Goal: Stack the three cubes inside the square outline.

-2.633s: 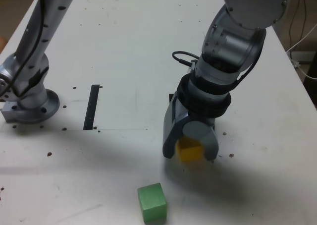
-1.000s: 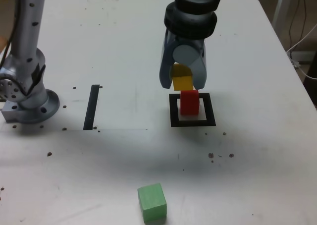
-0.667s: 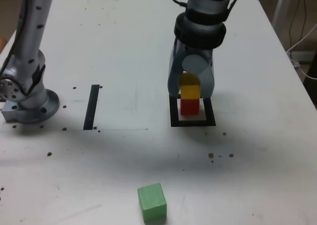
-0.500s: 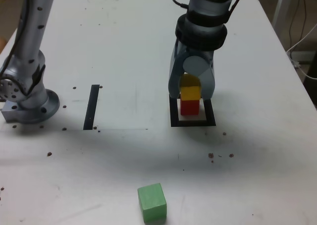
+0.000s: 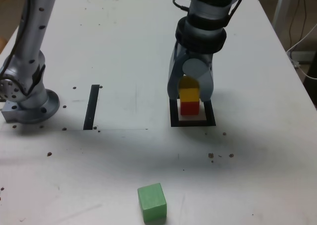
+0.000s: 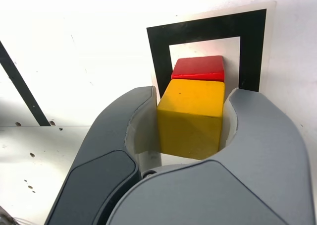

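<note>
- Gripper (image 5: 190, 95): claw closed on the yellow cube (image 6: 190, 118) by opposite side faces; cube above the red cube (image 5: 189, 108), inside the square outline (image 5: 210, 117).
- Green cube (image 5: 152, 203): on the table (image 5: 257, 175), outside; all probably light, rigid, fairly robust; best gripped mid-height on opposite faces; smooth faces may slip.

In the exterior view, the claw (image 5: 190, 88) hides the far edge of the black square (image 5: 210, 117). From out here I can't tell whether the red cube (image 5: 189, 108) and yellow cube (image 5: 189, 94) touch. My wrist view cuts off 1 end of the black strip (image 6: 20, 81).
</note>
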Tool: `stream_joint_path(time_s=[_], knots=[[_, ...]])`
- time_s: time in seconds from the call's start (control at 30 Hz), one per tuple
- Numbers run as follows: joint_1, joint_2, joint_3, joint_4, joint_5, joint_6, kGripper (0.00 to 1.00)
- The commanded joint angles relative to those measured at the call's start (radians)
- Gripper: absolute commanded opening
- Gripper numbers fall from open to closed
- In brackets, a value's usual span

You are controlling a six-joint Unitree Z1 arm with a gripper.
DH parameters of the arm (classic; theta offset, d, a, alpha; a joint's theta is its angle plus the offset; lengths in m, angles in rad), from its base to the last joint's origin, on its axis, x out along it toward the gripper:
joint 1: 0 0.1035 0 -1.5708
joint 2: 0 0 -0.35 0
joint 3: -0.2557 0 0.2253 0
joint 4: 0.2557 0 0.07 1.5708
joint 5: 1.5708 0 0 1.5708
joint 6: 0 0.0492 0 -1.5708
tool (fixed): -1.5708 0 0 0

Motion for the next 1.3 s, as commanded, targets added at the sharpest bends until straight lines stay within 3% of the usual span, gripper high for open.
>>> stream_joint_path(time_s=[0.0, 0.1, 0.17, 0.4, 0.63, 0.87, 1.03, 1.27], knots=[[0.005, 0.009, 0.005, -0.005, -0.003, 0.006, 0.63], [0.006, 0.009, 0.014, -0.010, -0.003, 0.010, 0.93], [0.007, 0.008, 0.020, -0.014, -0.004, 0.010, 0.99], [0.007, -0.017, 0.042, -0.036, -0.001, 0.010, 1.00], [-0.007, -0.118, 0.059, -0.051, 0.038, -0.002, 1.00], [-0.105, -0.202, 0.079, -0.049, 0.045, -0.121, 1.00], [-0.216, -0.224, 0.122, -0.058, 0.027, -0.273, 1.00], [-0.357, -0.217, 0.186, -0.061, -0.034, -0.430, 1.00]])
